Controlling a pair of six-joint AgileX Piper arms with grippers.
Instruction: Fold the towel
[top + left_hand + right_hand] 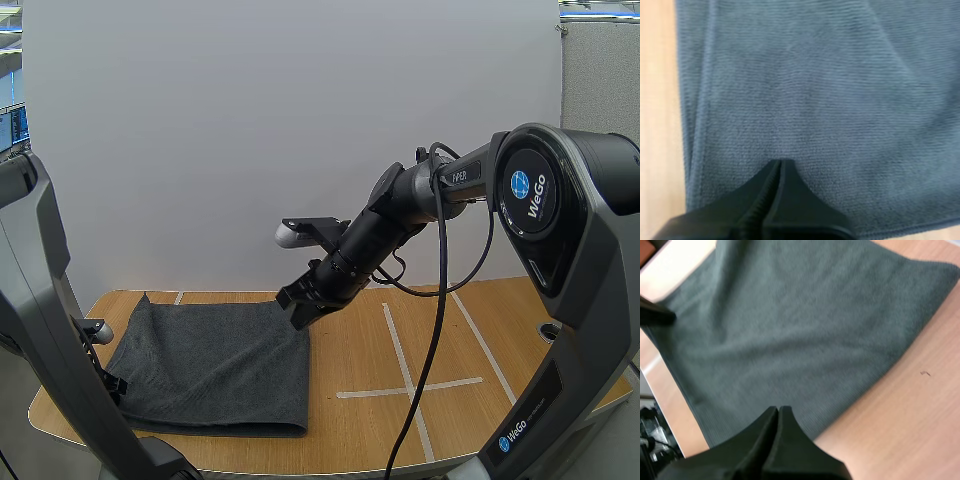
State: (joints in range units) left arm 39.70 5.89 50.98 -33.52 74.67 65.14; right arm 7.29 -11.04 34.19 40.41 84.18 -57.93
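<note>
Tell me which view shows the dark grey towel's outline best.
The high view: the dark grey cloth towel lies on the wooden table, most of its outline visible. Both wrist views crop it to stretches and edges.

Bench [350,345]: light wood top with a rounded front edge, lying under the right pincer [300,308].
White tape lines [400,352]: crossing on the bench, right of the pincer and nearer the front edge.
White panel [250,130]: plain, upright, evenly lit, behind the pincer.
Grey partition [600,70]: far right of the pincer, beyond the panel.
</note>
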